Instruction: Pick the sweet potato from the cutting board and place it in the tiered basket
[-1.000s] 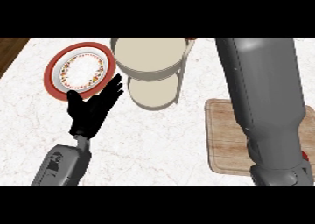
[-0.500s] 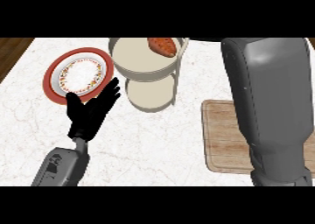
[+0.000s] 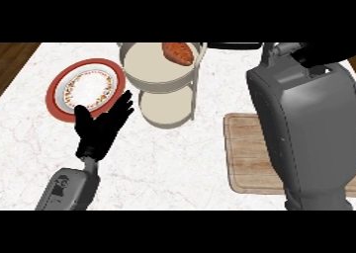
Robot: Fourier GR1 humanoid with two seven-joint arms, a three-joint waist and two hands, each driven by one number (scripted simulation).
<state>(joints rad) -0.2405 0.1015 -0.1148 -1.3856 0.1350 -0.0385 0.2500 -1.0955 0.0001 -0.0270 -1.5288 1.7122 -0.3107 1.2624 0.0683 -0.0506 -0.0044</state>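
The orange-brown sweet potato [image 3: 179, 53] lies in the upper tier of the tiered basket [image 3: 146, 79], near its far right rim. Nothing touches it. My right forearm fills the right side of the view. My right hand [image 3: 314, 53] is at the top right, with dark fingers [image 3: 233, 45] well to the right of the basket's rim, apart from the sweet potato. The wooden cutting board [image 3: 248, 148] lies at the right, partly hidden under that forearm, and its visible part is bare. My left hand [image 3: 101, 127] rests open, fingers up, left of the basket.
A red-rimmed patterned plate [image 3: 84, 90] sits on the marble counter left of the basket, just beyond my left hand. The basket's lower tier [image 3: 166, 108] shows below the upper one. The counter's dark wooden edge runs along the far left.
The sweet potato has come into sight in the basket's upper tier. My right hand has let go of it and drawn back to the right. The left hand has stayed put.
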